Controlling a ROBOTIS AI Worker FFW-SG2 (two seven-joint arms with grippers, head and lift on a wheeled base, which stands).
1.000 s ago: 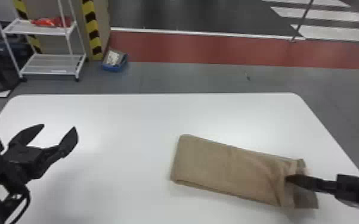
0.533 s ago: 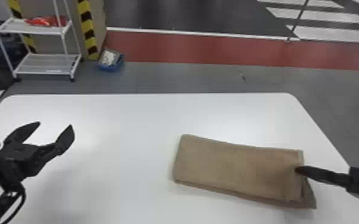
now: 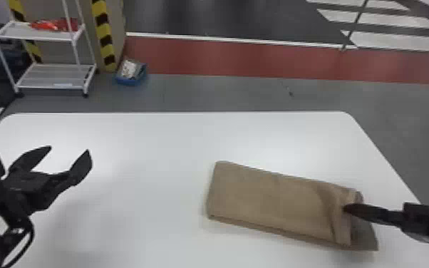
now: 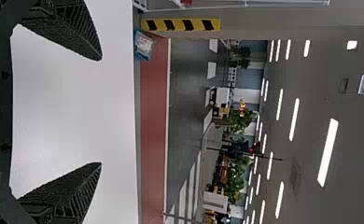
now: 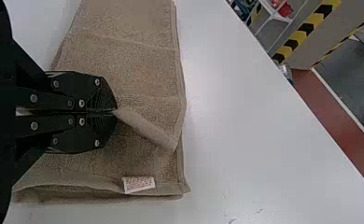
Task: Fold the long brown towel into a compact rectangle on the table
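Right gripper (image 3: 346, 208) pinches a raised fold of the brown towel (image 3: 267, 199), the gripped bit hidden between its tips! Cloth runs from beneath it towards the left gripper (image 3: 70, 149), wide open over the table (image 3: 146, 199), arm cut off at the edge.

- Brown towel (image 3: 267, 199), folded in flat layers into an oblong, white tag (image 5: 138, 185) at one end.
- Lies on the right of the bench (image 3: 135, 178), slanting, its right end nearer the robot.
- Right end rumpled, a ridge pinched in the right pincer (image 3: 347, 208), lower layer jutting out.
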